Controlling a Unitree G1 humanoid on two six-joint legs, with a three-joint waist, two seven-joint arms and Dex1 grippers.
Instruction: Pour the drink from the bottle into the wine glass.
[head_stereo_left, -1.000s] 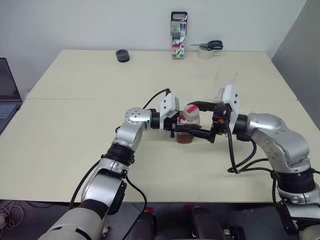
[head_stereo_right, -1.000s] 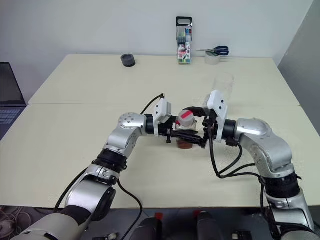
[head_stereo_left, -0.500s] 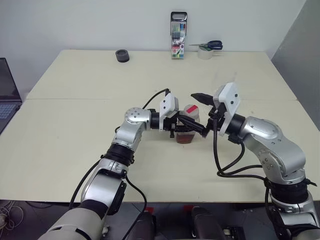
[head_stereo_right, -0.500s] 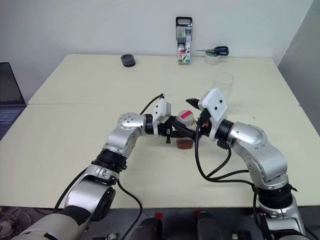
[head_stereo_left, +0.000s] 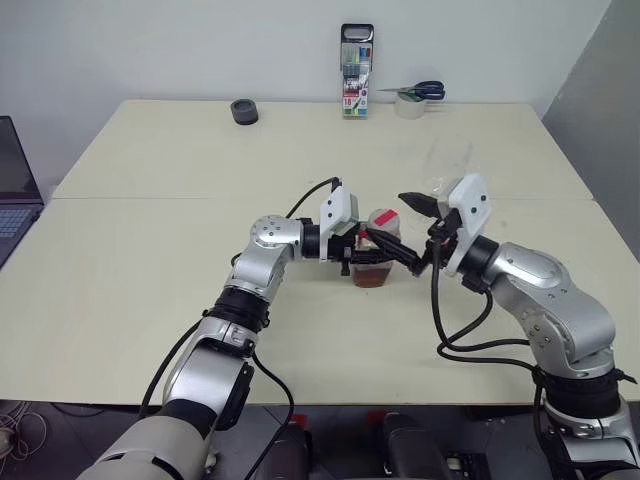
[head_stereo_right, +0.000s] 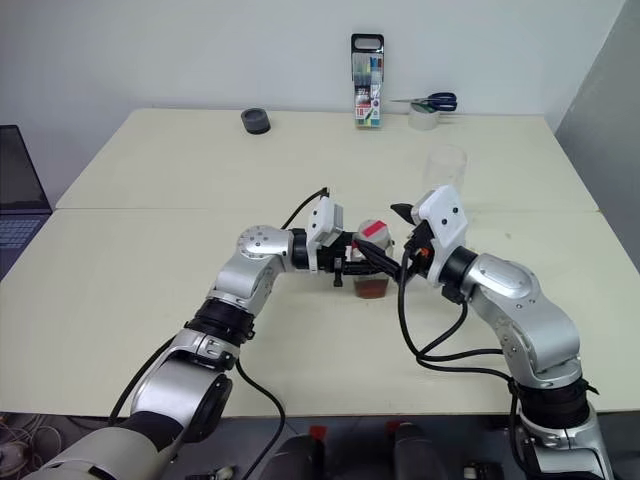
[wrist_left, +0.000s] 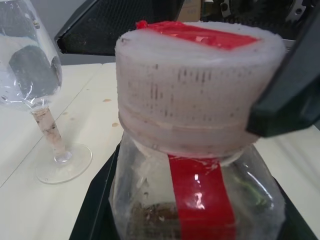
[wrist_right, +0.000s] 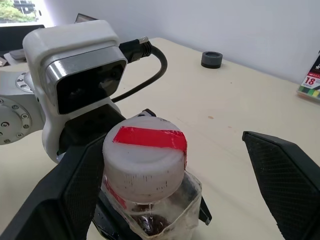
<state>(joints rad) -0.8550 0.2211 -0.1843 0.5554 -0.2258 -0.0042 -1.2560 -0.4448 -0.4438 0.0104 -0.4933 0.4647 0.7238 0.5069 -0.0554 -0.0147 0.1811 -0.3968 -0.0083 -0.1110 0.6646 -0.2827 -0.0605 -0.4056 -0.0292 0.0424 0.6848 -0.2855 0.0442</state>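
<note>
The left gripper (head_stereo_left: 362, 252) is clamped on the bottle (head_stereo_left: 378, 252), its black fingers pressed against the clear body just under the cap (wrist_right: 145, 156) — the bottle stands upright on the table (head_stereo_left: 150, 260), near mid-table. The drink (head_stereo_left: 371, 277) sits low in it, a reddish-brown pool at the bottom. A red strip runs down the bottle's side and across the white cap.

The right gripper (head_stereo_left: 412, 232) is spread wide and holds nothing; it comes in from the bottle's 3 o'clock side. In the right wrist view its two fingers (wrist_right: 280, 175) stand on either side of the cap with a clear gap only on the right, the cap sitting between them but closer to one finger — no contact can be seen.

The wine glass (head_stereo_right: 446, 172) stands upright at about 1 o'clock from the bottle, farther back on the table, apart from both grippers; its bowl looks empty.

At the table's far edge, around 12 o'clock, stand a marker case (head_stereo_left: 357, 71), scissors (head_stereo_left: 421, 91) on a tape roll, and a small dark round object (head_stereo_left: 244, 111).
</note>
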